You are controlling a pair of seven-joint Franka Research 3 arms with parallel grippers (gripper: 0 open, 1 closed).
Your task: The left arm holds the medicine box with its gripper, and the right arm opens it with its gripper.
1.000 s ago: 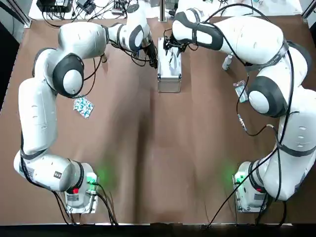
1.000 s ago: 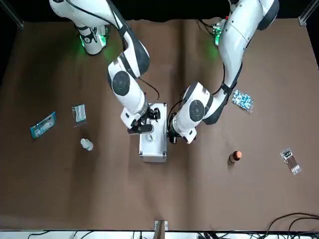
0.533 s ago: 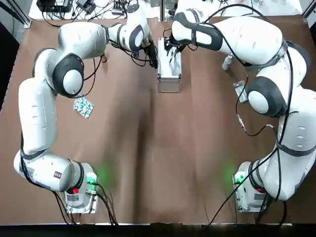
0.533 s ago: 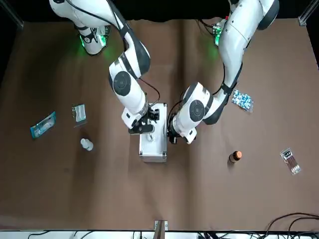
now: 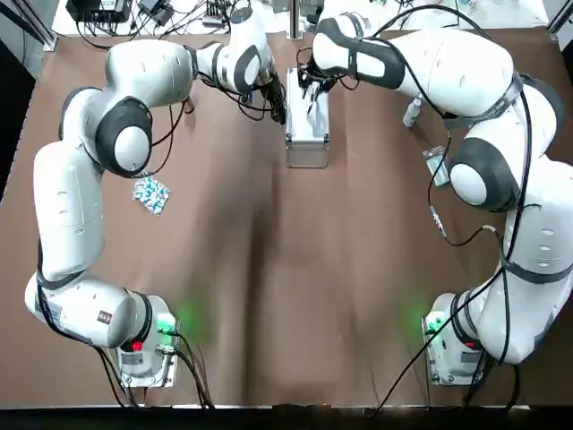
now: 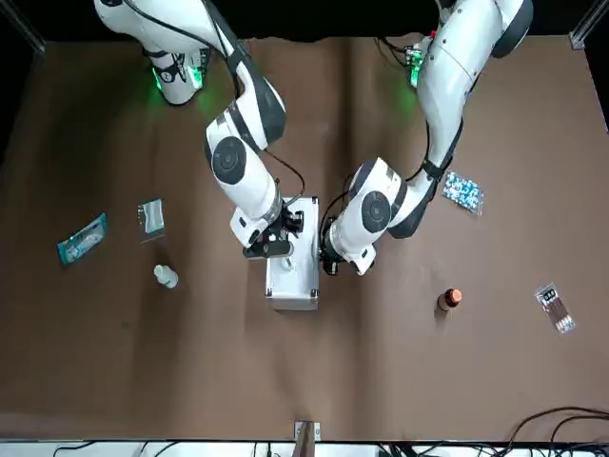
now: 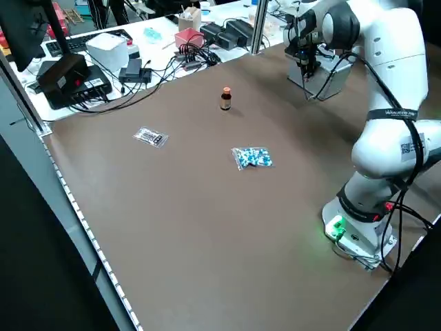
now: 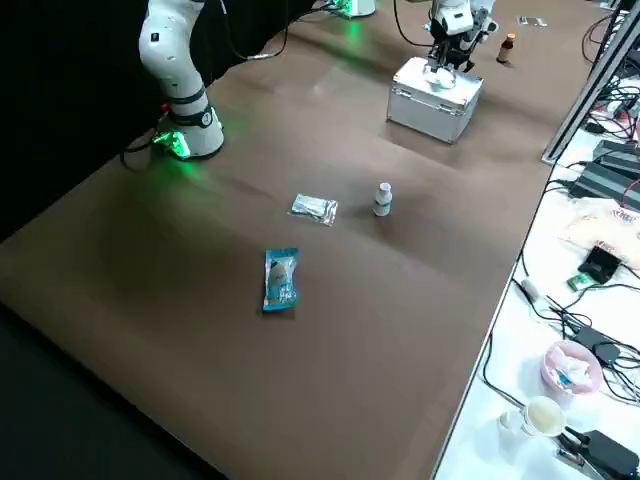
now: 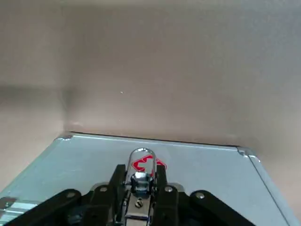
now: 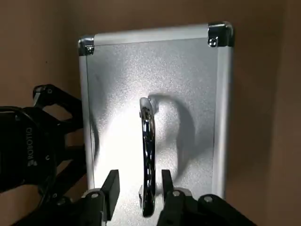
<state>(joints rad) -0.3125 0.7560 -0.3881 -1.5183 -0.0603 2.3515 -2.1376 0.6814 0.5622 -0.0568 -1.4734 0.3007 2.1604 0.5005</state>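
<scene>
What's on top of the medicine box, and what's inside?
On top of the medicine box: a chrome handle; the right gripper straddles it, fingers apart. The left gripper is at a latch on the box's edge. It is shut, so the inside is hidden.

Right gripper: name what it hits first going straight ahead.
Probably the medicine box's lid: the right gripper's open fingers straddle the chrome handle, so the fingertips would land on the lid beside it. The left gripper sits at the box's side.
</scene>
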